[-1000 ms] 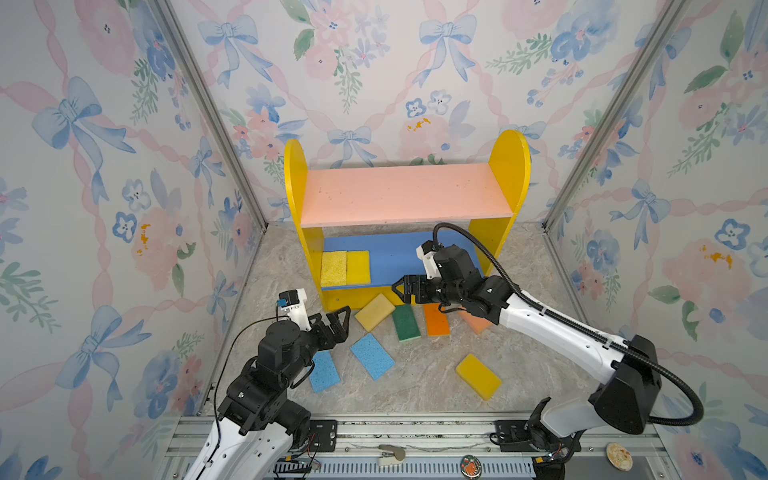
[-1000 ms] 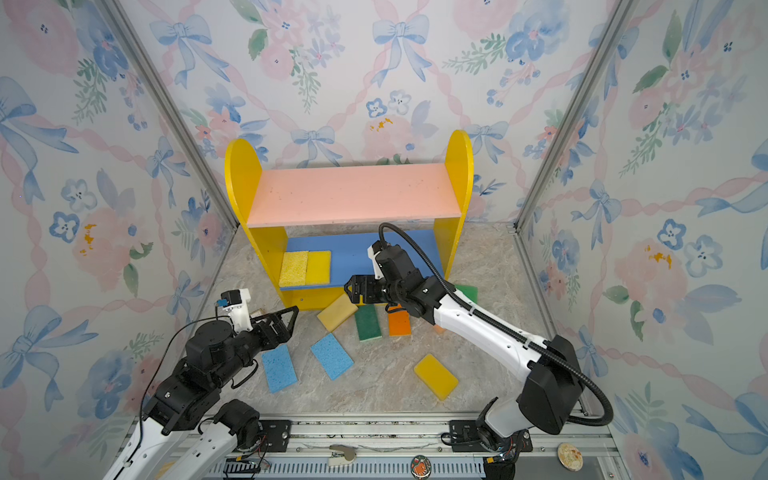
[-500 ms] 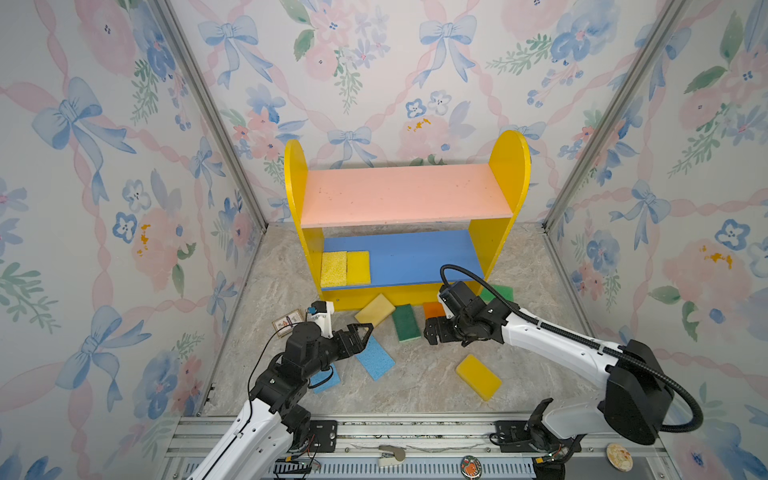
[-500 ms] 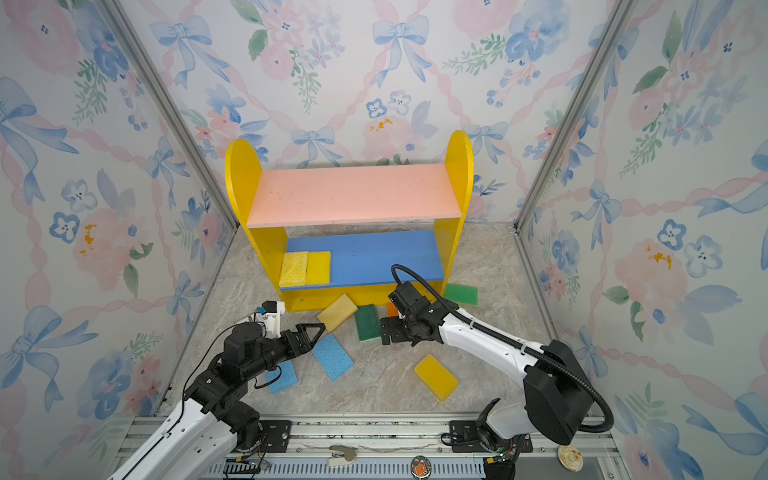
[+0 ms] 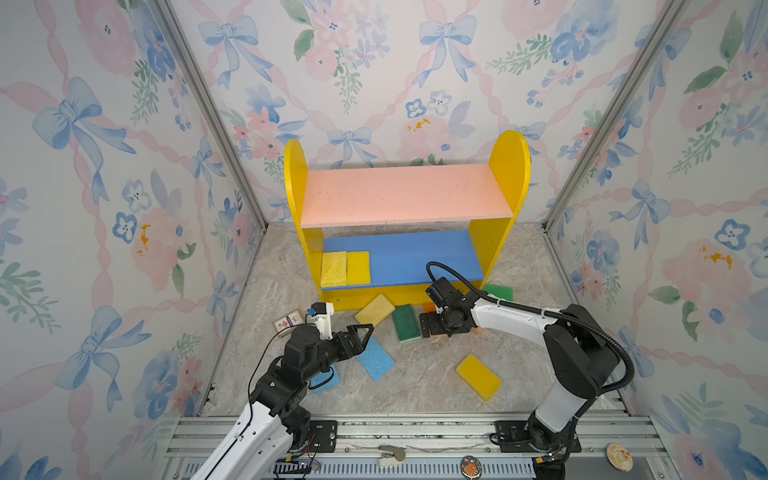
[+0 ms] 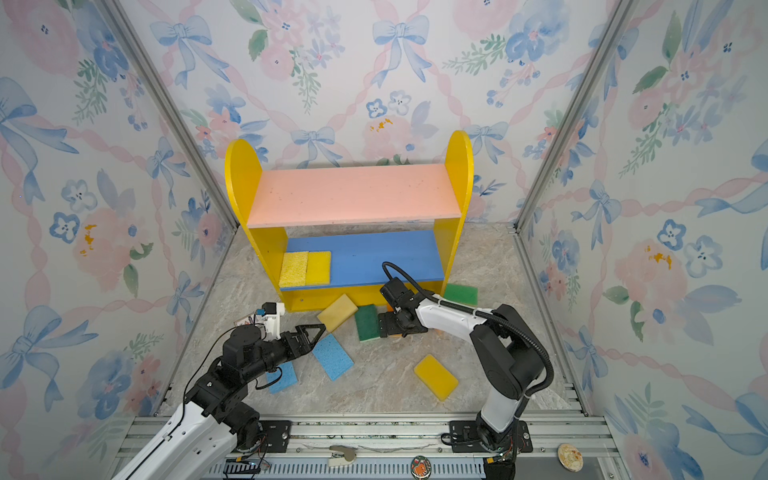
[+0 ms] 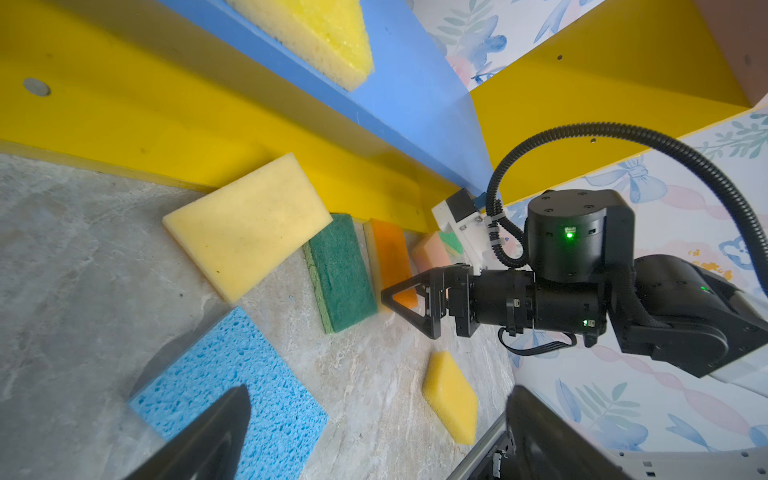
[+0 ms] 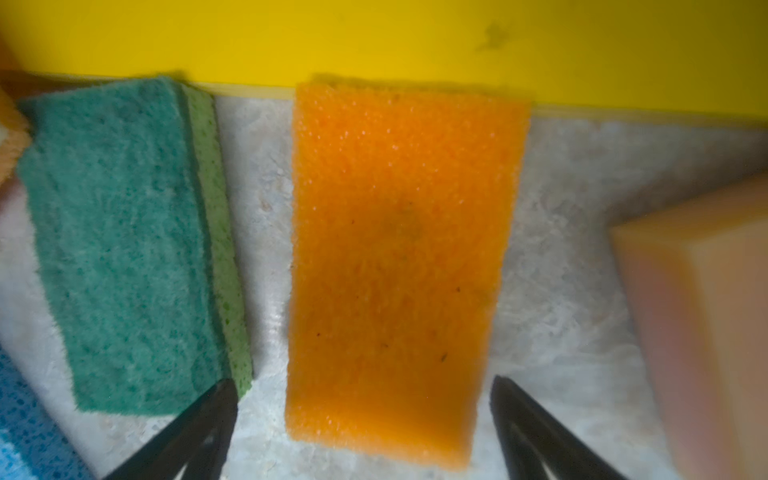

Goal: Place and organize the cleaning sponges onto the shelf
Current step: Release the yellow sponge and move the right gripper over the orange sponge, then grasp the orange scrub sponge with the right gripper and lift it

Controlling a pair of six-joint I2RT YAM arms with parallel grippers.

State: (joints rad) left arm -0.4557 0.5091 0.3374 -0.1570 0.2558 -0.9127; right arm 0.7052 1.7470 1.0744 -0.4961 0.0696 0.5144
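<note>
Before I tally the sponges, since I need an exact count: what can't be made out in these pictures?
Orange sponge: in both top views, mostly hidden under the right gripper.
Nearer light blue sponge: top views, partly covered by the left arm.
Peach sponge: right wrist view, blurred and cut off by the edge.
Blue lower board: top views, front edge partly hidden under the right arm.
</note>
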